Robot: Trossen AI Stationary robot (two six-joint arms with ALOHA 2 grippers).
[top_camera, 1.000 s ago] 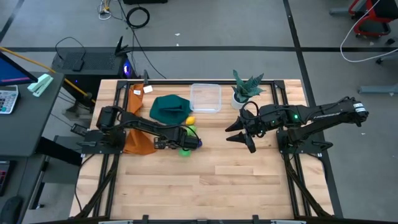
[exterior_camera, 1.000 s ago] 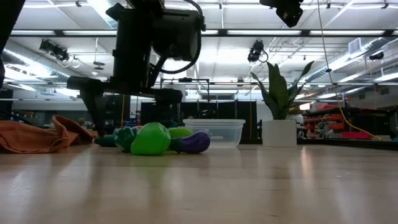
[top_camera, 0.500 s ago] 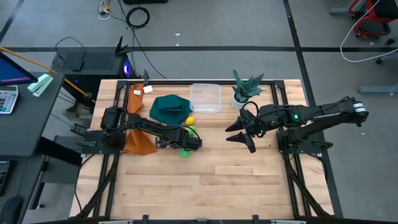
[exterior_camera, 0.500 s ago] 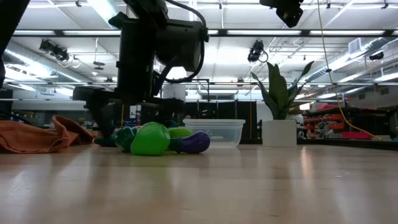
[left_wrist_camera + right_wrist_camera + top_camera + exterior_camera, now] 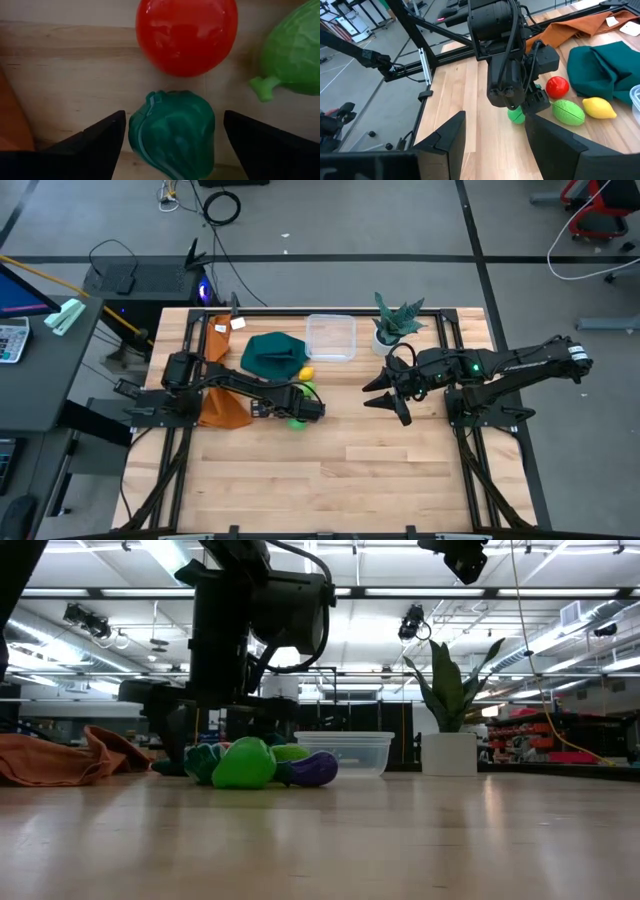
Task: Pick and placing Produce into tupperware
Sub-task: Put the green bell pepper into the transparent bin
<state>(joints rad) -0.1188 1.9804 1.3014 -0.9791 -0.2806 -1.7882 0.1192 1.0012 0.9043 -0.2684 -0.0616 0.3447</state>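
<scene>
High view: left gripper (image 5: pixel 300 409) low over produce cluster beside dark green cloth (image 5: pixel 272 354); clear tupperware (image 5: pixel 331 337) well apart. Right gripper (image 5: pixel 385 398) hovers mid-table, fingers spread, holding nothing.

Low view: light green fruit (image 5: pixel 242 763), purple piece (image 5: pixel 312 769) on table.

Left wrist view: fingers (image 5: pixel 95 142) wide apart, straddling dark green vegetable (image 5: pixel 172 132) (contact unclear); red fruit (image 5: pixel 186 32) just beyond.

Right wrist view: yellow lemon (image 5: pixel 599 107) beside cloth.

The produce (image 5: pixel 298 418) clusters mid-counter (image 5: pixel 330 470), under the left claw (image 5: pixel 297 409). The tupperware (image 5: pixel 331 337) sits behind it, between the folded cloth (image 5: pixel 273 354) and potted plant (image 5: pixel 392 322).
</scene>
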